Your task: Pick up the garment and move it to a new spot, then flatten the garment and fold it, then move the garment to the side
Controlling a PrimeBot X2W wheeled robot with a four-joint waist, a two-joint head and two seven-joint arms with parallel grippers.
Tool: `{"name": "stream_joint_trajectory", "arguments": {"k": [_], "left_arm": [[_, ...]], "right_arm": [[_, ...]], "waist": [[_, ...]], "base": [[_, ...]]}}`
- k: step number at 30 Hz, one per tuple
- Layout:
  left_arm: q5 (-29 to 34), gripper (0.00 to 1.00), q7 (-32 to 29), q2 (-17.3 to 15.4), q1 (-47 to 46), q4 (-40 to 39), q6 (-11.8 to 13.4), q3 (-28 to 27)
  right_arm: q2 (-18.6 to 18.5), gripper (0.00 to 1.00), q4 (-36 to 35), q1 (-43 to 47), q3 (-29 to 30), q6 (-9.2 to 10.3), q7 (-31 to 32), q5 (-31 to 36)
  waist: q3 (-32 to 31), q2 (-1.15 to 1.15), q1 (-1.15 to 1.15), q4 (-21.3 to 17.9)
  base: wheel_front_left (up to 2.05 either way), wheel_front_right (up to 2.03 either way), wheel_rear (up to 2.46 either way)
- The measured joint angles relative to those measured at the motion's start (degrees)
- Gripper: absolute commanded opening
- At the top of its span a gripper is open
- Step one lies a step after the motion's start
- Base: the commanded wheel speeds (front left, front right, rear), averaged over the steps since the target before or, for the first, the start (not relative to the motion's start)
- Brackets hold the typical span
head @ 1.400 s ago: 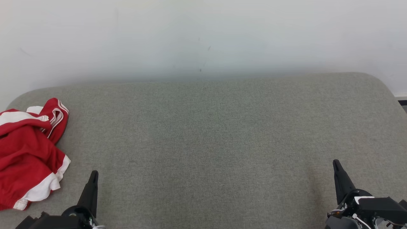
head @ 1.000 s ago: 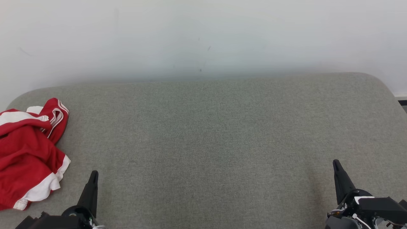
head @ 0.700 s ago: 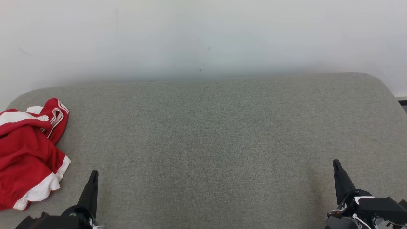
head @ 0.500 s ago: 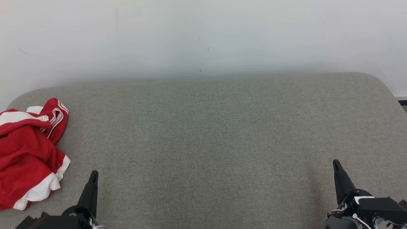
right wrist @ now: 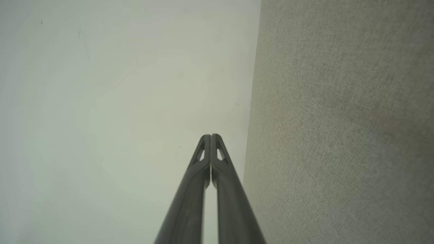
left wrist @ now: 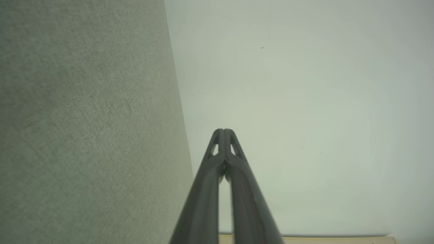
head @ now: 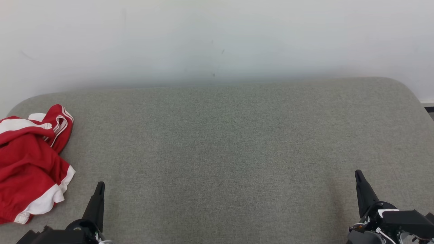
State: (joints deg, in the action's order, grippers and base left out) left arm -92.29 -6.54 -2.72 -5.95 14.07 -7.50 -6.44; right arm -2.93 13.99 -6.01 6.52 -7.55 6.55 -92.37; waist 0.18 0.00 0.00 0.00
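Note:
A crumpled red garment (head: 28, 166) with white trim lies at the far left of the grey fabric surface (head: 223, 152), partly cut off by the head view's left edge. My left gripper (head: 100, 185) rests at the lower left, just right of the garment and apart from it, shut and empty. In the left wrist view the left gripper (left wrist: 223, 130) has its tips pressed together. My right gripper (head: 357, 173) sits at the lower right, far from the garment. The right wrist view shows the right gripper (right wrist: 210, 136) shut with nothing in it.
A pale wall (head: 217, 40) rises right behind the grey surface. The surface has rounded back corners, and its right edge (head: 420, 105) drops off near a dark strip of floor.

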Motion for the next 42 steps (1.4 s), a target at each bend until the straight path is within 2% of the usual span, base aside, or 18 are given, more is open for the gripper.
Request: {"name": "stream_joint_trajectory", "arguments": {"k": [42], "left_arm": [[0.00, 0.00, 0.00, 0.00, 0.00, 0.00, 0.00, 0.00]], "right_arm": [[0.00, 0.00, 0.00, 0.00, 0.00, 0.00, 0.00, 0.00]], "waist": [[0.00, 0.00, 0.00, 0.00]], "base": [[0.00, 0.00, 0.00]]}}
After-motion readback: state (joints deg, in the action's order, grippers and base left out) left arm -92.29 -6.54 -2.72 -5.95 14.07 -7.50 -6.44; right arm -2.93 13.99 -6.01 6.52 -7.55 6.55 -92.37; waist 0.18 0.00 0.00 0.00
